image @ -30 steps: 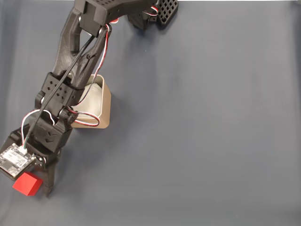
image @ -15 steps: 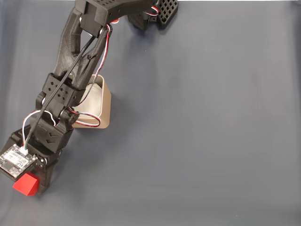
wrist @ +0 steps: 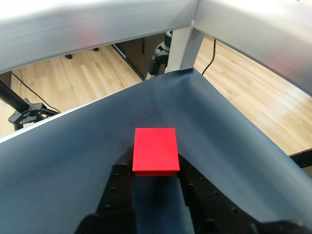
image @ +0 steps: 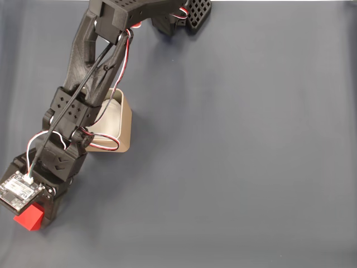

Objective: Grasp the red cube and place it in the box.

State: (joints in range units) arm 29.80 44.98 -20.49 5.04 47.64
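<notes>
The red cube (image: 27,219) sits at the lower left corner of the dark cloth in the fixed view. My gripper (image: 33,216) is shut on it; one black finger (image: 50,215) presses its right side, and the other is hidden under the wrist's circuit board. In the wrist view the red cube (wrist: 155,148) is squeezed between both black fingers (wrist: 121,178) of the gripper (wrist: 155,162). The tan box (image: 126,129) with its white lining stands up and to the right of the cube, partly covered by my arm.
A dark blue-grey cloth (image: 240,156) covers the table, with wide free room to the right of the box. The arm's base (image: 192,15) stands at the top edge. In the wrist view the cloth's corner (wrist: 192,70) lies just beyond the cube, with wooden floor and a metal frame past it.
The gripper's free finger has swung in from the cube's right and shut against it. The cube has shifted slightly left and up. The box has not moved.
</notes>
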